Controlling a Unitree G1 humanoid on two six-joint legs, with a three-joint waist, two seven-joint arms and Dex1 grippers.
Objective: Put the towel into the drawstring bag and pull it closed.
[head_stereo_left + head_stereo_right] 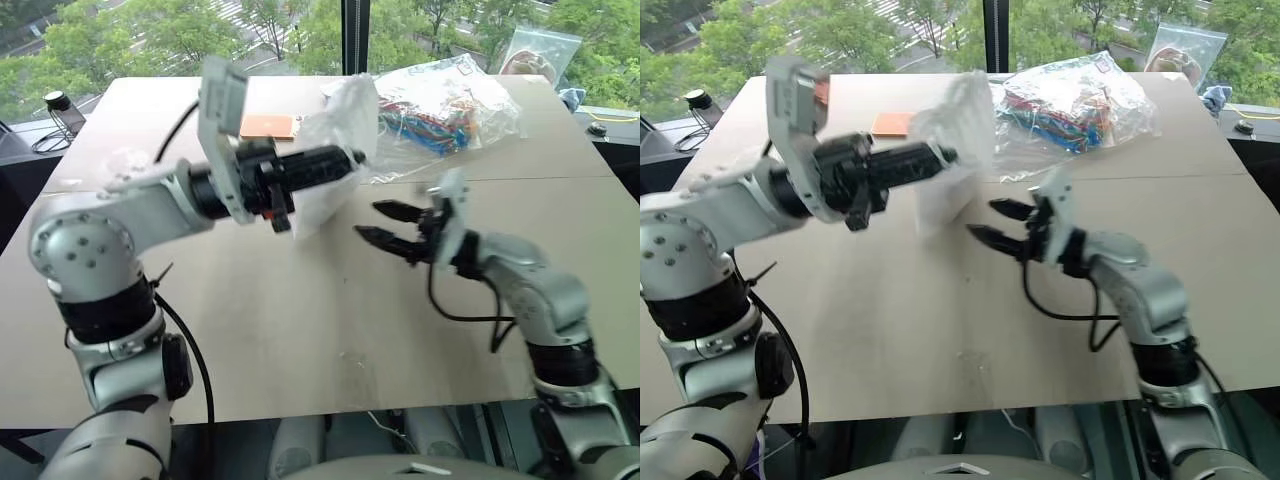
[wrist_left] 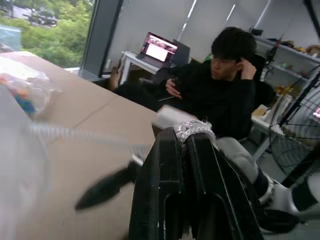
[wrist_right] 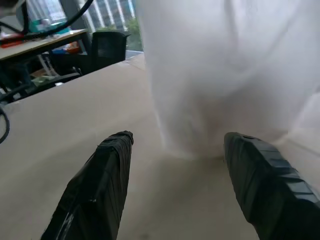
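Note:
The drawstring bag (image 1: 322, 200), a thin white pouch, hangs above the table (image 1: 300, 330) from my left gripper (image 1: 352, 160). That gripper points to the right and is shut on the bag's top. In the left wrist view a bunched white cord (image 2: 193, 128) sits pinched at the tips of my left gripper (image 2: 186, 134). My right gripper (image 1: 367, 220) is open just right of the bag's lower part, pointing at it and apart from it. In the right wrist view the bag (image 3: 220, 75) hangs just beyond my open right gripper (image 3: 178, 137). The towel is hidden.
A clear plastic bag of colourful items (image 1: 440, 110) lies at the back right of the table, with an orange flat thing (image 1: 268, 126) behind the left arm. A second plastic bag (image 1: 540, 50) stands at the far right. A seated person (image 2: 225, 95) is off to the robot's right side.

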